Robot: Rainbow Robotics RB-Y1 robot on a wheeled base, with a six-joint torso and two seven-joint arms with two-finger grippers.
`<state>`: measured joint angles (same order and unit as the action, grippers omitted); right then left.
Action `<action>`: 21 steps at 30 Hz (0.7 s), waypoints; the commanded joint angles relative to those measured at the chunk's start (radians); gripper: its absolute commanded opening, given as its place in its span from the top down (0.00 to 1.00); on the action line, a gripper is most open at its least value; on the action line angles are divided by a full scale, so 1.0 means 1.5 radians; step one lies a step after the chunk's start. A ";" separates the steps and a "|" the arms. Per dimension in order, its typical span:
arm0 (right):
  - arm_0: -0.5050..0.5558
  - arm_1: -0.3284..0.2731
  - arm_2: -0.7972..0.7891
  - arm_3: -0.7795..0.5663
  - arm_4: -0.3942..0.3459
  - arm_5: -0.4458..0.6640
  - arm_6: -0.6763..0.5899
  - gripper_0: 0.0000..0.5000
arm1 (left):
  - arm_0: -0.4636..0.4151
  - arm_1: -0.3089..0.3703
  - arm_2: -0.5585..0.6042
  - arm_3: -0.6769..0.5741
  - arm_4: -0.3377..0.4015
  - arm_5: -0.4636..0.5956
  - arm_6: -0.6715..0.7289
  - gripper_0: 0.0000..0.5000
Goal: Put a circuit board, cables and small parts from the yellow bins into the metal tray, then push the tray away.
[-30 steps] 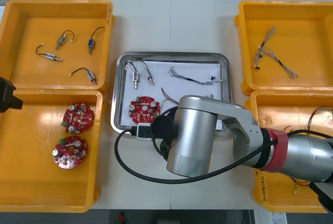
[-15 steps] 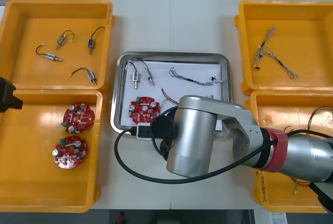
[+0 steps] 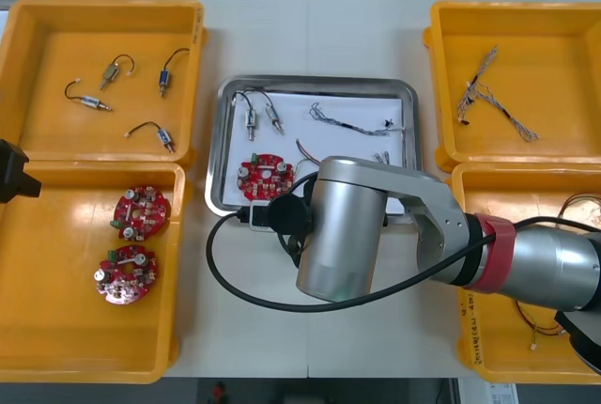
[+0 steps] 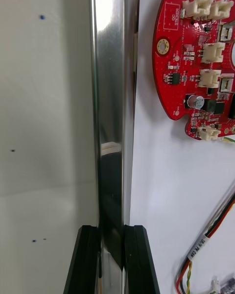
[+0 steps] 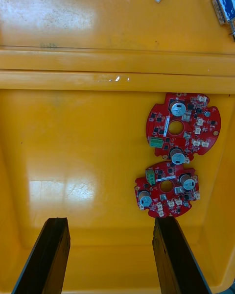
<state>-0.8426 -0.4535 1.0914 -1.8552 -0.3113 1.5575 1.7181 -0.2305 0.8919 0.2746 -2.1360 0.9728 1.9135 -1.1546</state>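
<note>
Right wrist view: the right gripper (image 4: pixel 111 257) pinches the near rim of the metal tray (image 4: pixel 110 78), circuit board (image 4: pixel 205 59) inside. Filling looks done; next push straight away. The left gripper (image 5: pixel 110 255) hangs spread over a yellow bin (image 5: pixel 73 152).

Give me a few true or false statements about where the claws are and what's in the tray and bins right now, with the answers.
1. The right claw grips the metal tray by its near rim. True.
2. The tray holds two circuit boards. False: it holds one circuit board.
3. The left claw hangs open over a yellow bin with two boards in it. True.
4. Small metal parts fill the far right bin. False: the far right bin holds cables; the small metal parts lie in the far left bin.
</note>
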 commanded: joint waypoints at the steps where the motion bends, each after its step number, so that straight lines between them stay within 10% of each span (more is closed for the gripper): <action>1: -0.058 0.017 0.009 0.014 0.006 -0.012 0.010 1.00 | 0.015 0.029 0.017 -0.021 0.005 0.004 -0.029 0.00; 21: -0.168 0.017 0.009 0.146 0.003 -0.104 0.060 1.00 | 0.015 0.029 0.017 -0.021 0.005 0.004 -0.029 0.00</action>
<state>-1.0254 -0.4496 1.0956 -1.6504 -0.3111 1.4355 1.7680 -0.2305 0.8919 0.2746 -2.1365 0.9728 1.9135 -1.1546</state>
